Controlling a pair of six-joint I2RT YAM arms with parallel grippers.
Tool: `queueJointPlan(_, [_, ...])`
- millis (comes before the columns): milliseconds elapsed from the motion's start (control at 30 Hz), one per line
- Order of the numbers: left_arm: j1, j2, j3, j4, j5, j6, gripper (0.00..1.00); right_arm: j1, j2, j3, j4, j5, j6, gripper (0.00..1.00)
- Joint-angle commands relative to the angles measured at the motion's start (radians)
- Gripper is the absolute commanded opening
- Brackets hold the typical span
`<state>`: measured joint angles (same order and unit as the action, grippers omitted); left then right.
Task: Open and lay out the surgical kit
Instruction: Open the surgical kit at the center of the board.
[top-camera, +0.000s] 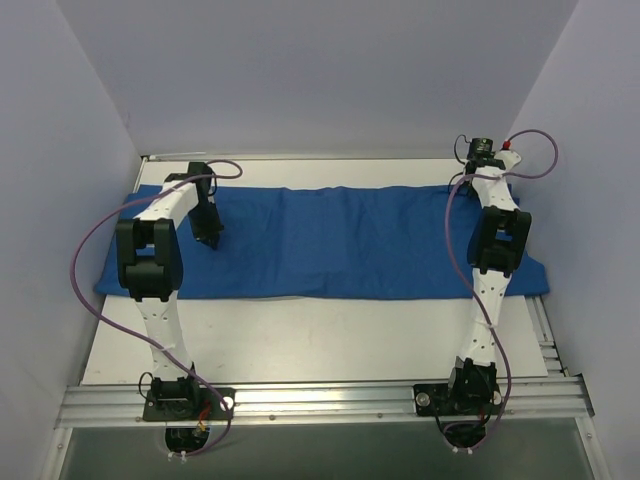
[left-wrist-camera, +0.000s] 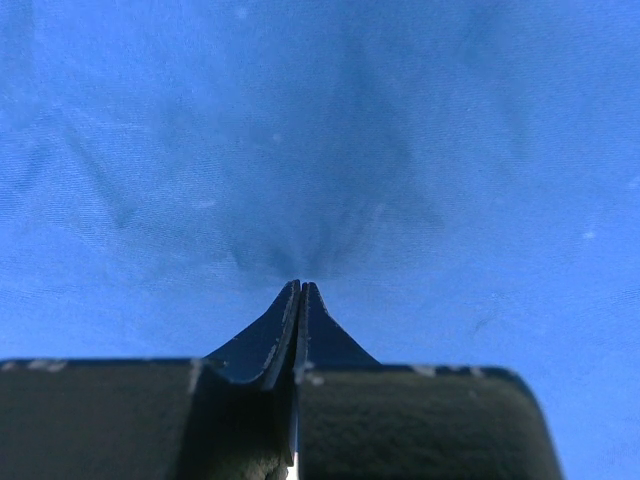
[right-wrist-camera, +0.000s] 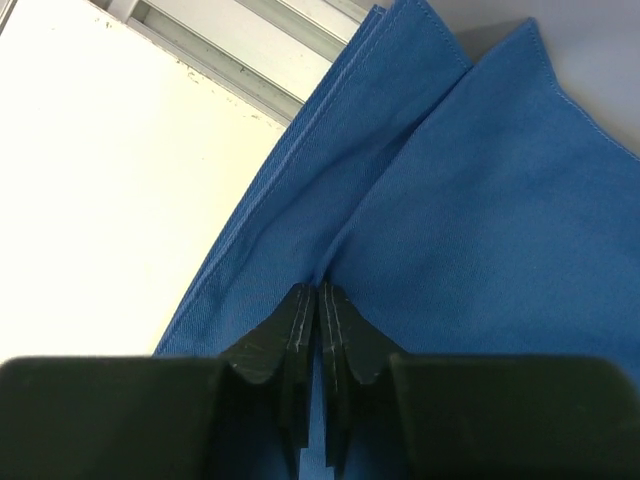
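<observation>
- Bare counter (top-camera: 300, 340) strip nearest the arm bases.
- Blue cloth (top-camera: 340, 245) spread in a wide band across the counter's middle.
- Left hand (left-wrist-camera: 301, 285) clenched, empty over cloth near its left end; no puckers around tips.
- Right hand (right-wrist-camera: 318, 288) clenched on a cloth fold, far right edge.

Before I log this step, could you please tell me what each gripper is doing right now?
Left gripper: closed, empty over the blue drape.
Right gripper: closed, pinching the blue drape near its folded edge.

The deep-blue drape (top-camera: 340, 245) lies spread as a long, wrinkled, folded strip, left to right.
</observation>
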<state>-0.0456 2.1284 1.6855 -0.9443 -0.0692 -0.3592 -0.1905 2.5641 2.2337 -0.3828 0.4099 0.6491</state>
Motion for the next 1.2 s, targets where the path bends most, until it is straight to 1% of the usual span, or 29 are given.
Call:
queueJointPlan(0, [0.003, -0.039, -0.009, 0.009, 0.012, -0.003, 0.02, -0.009, -0.007, 0.000, 0.022, -0.005, -0.005, 0.12])
queueJointPlan(33, [0.003, -0.039, -0.015, 0.012, 0.012, -0.003, 0.02, -0.009, -0.005, -0.002, 0.031, -0.005, -0.008, 0.16])
queueJointPlan(67, [0.001, -0.041, -0.018, 0.012, 0.012, -0.003, 0.02, -0.012, -0.002, -0.009, 0.035, -0.006, -0.009, 0.21])
queueJointPlan(100, [0.003, -0.042, -0.023, 0.012, 0.012, -0.004, 0.02, -0.013, -0.002, -0.014, 0.041, -0.006, -0.012, 0.22])
queueJointPlan(200, [0.001, -0.042, -0.032, 0.013, 0.011, -0.006, 0.02, -0.018, 0.008, -0.011, 0.053, -0.003, -0.023, 0.24])
queueJointPlan(467, [0.003, -0.027, -0.018, 0.007, 0.014, -0.009, 0.02, -0.036, 0.033, -0.022, 0.073, -0.011, -0.043, 0.24])
queueJointPlan(633, [0.003, -0.025, -0.021, 0.007, 0.014, -0.011, 0.02, -0.041, 0.047, -0.023, 0.071, -0.037, -0.040, 0.20])
queueJointPlan(700, [0.003, -0.027, -0.023, 0.006, 0.014, -0.011, 0.02, -0.040, 0.053, -0.020, 0.071, -0.048, -0.040, 0.16])
queueJointPlan(733, [0.003, -0.028, -0.023, 0.007, 0.012, -0.011, 0.02, -0.040, 0.056, -0.020, 0.074, -0.055, -0.040, 0.12])
queueJointPlan(800, [0.003, -0.030, -0.023, 0.006, 0.009, -0.009, 0.02, -0.040, 0.057, -0.016, 0.074, -0.069, -0.046, 0.08])
queueJointPlan(833, [0.001, -0.030, -0.021, 0.006, 0.008, -0.007, 0.02, -0.040, 0.057, -0.014, 0.074, -0.078, -0.046, 0.03])
queueJointPlan(867, [0.003, -0.031, -0.020, 0.004, 0.008, -0.006, 0.02, -0.040, 0.057, -0.013, 0.074, -0.083, -0.043, 0.00])
queueJointPlan(1000, [0.003, -0.039, -0.007, 0.001, 0.005, -0.003, 0.02, -0.038, 0.012, -0.016, 0.062, -0.086, -0.045, 0.00])
queueJointPlan(1167, [0.004, -0.048, 0.026, -0.014, -0.009, 0.000, 0.02, -0.032, -0.119, -0.040, 0.015, -0.094, -0.039, 0.00])
